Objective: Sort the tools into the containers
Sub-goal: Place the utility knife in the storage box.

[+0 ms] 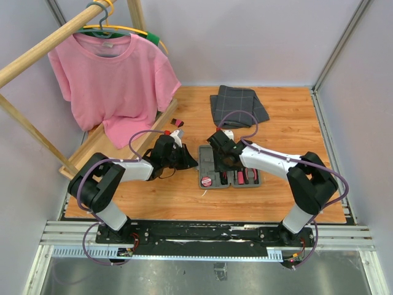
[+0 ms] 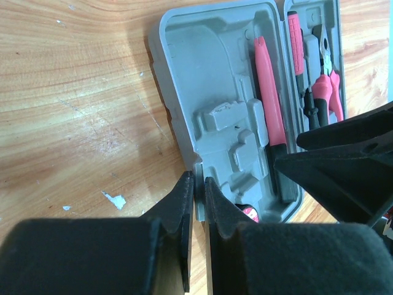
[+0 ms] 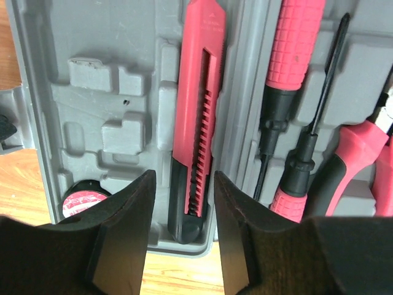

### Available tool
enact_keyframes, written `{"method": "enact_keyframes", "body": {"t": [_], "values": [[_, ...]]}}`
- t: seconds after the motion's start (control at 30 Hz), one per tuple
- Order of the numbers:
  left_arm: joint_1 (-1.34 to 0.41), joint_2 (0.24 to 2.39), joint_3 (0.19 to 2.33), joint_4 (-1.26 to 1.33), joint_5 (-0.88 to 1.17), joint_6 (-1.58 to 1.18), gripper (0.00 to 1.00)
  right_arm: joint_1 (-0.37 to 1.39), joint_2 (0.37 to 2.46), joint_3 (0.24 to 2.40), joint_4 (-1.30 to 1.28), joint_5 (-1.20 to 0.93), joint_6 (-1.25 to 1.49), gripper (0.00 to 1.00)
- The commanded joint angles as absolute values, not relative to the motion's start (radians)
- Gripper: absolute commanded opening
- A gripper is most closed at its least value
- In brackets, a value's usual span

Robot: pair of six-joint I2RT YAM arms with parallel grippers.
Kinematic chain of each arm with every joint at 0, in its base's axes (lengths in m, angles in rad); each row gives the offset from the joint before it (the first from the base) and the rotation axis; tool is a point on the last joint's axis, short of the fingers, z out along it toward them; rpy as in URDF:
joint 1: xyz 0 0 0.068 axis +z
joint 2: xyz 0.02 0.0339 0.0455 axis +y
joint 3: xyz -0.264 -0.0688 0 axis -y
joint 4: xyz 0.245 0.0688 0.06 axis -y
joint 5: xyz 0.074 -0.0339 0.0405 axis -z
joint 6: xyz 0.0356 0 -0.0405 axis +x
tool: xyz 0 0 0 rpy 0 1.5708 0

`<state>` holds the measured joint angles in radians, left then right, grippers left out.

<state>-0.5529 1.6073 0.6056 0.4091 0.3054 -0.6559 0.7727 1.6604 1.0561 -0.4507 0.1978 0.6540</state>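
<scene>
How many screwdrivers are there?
2 screwdrivers, both in the case: one beside the knife, the other between it and the pliers, pointing the opposite way. More may be hidden.

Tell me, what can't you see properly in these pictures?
- Round red thing: right wrist view, the right jaws cover its lower part, so I cannot tell what it is.
- Pliers: cut off by the right edge of the right wrist view.
- Tool box middle: top view, hidden under the right arm.
- Small red and black bits beside the clothes rack: top view, too small to name.
</scene>
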Motion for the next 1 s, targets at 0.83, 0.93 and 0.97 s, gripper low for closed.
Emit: {"method": "enact_keyframes", "body": {"t": [0.83, 0.93, 0.97], "values": [[-0.551, 1.619, 0.623, 0.425, 0.324, -0.635, 0.01, 0.734, 1.705, 1.142, -0.488, 0.18, 0.505, 0.18], [-0.551, 1.62, 0.625, 0.425, 0.326, -0.635, 0.01, 0.726, 1.711, 1.13, -0.475, 0.161, 0.508, 0.16], [-0.551, 1.619, 0.625, 0.425, 0.327, -0.635, 0.01, 0.725, 1.714, 1.127, -0.472, 0.157, 0.509, 0.16]]}}
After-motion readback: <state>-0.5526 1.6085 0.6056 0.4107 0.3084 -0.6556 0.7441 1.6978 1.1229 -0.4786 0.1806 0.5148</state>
